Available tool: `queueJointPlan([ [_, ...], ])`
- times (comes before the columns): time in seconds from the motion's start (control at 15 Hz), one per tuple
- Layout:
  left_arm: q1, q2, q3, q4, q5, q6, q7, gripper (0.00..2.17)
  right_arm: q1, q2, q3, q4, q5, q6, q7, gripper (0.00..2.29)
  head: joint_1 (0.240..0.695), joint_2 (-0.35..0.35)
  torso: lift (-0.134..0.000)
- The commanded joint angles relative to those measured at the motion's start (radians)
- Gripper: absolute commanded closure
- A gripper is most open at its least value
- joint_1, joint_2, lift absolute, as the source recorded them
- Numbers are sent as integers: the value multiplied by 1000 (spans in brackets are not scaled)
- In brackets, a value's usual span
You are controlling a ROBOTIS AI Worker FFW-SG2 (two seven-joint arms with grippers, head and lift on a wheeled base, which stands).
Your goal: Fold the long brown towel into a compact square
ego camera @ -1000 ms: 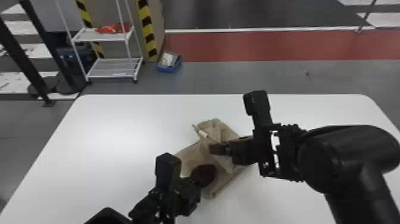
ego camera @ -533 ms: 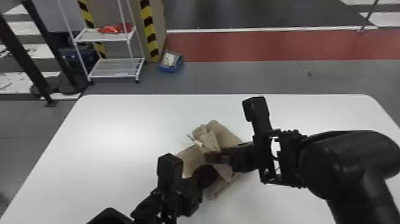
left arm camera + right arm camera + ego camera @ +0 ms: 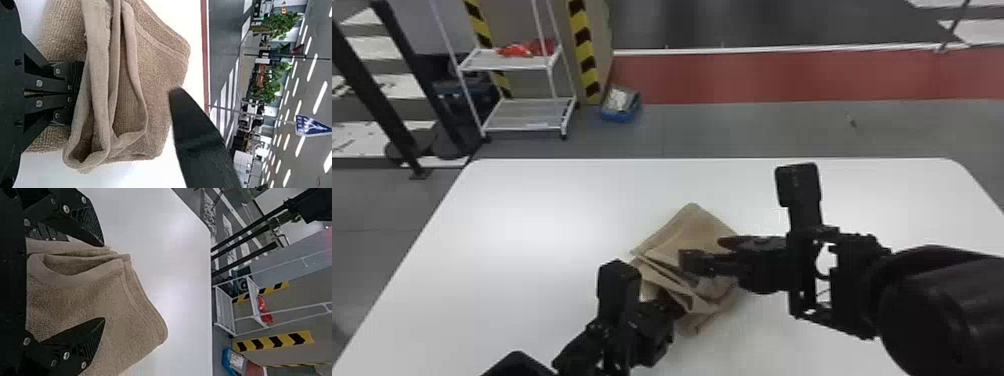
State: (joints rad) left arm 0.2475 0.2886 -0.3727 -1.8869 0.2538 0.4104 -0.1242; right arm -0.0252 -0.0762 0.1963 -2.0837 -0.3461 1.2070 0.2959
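The brown towel lies on the table in a bunched, layered stack, with loose folds across its middle. Over its right part my right gripper stands open. My left gripper is at the towel's near left side. In the left wrist view, the fingers of my left gripper are together, tips hidden behind a fold of the towel, apparently pinching it. The right wrist view has my right gripper with fingers wide apart, the towel lying between and beyond them.
The white table extends around the towel on all sides. The two grippers are close together above it; a black finger of the right one shows in the left wrist view. Behind the table stand a white shelf and a blue box.
My right gripper has opened and let go of the towel. The flap that it held raised has dropped flatter across the stack. The left gripper has barely moved.
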Motion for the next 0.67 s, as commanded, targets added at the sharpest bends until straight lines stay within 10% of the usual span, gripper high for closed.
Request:
queueJointPlan([
  [0.0,7,1,3,-9,1,0,2,1919,71,-40,-63,-101,-42,-5,0,73,695,54,-125],
  [0.13,10,1,5,-15,1,0,2,1919,142,-86,-120,-176,-56,4,15,775,695,34,-125],
  [0.2,12,0,3,-18,1,-3,3,1919,185,-100,-146,-217,-53,13,15,1767,695,3,-125],
  [0.27,16,0,3,-23,1,-6,5,1916,229,-112,-175,-256,-30,10,37,2121,695,-15,-125],
  [0.6,30,0,0,-38,1,-9,11,1916,360,-111,-236,-237,27,-137,85,2128,695,-97,-125],
])
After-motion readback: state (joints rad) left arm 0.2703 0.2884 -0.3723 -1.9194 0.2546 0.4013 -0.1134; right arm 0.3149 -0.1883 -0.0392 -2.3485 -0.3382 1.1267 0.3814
